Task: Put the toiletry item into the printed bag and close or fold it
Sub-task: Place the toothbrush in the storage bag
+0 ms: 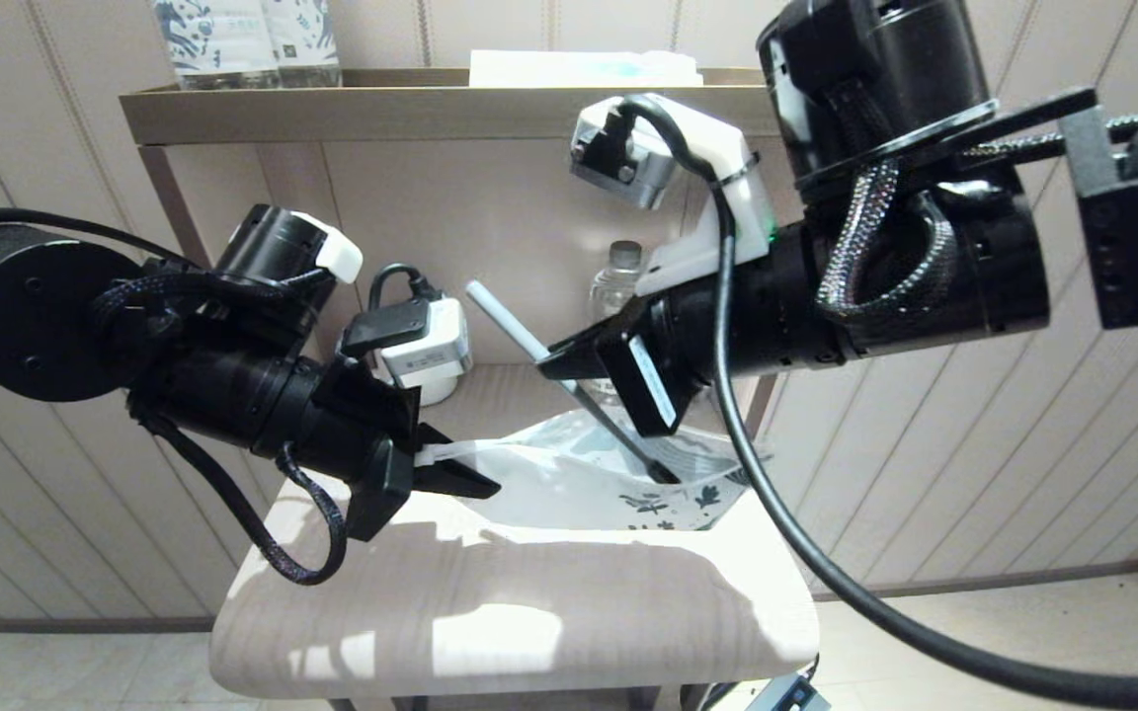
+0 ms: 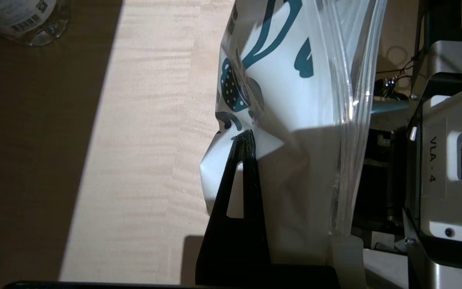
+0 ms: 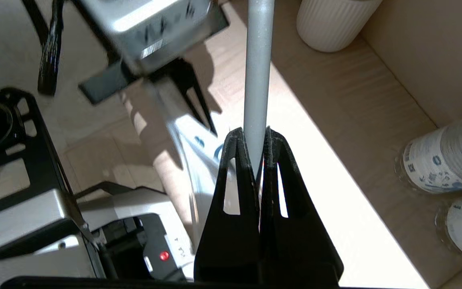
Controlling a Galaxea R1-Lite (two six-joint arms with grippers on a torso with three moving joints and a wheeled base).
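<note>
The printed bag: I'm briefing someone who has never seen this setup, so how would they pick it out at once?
Look at the pale wooden table between the two arms. The printed bag lies near its middle, one end pinched in the left gripper, while the right gripper holds the toothbrush slanting into it. Dark blue leaf print on soft white plastic sets it apart from the rigid bottles on the shelf above.

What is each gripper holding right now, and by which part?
Left gripper is shut on the printed bag, pinching its left end. Right gripper is shut on the toothbrush partway along its handle.
</note>
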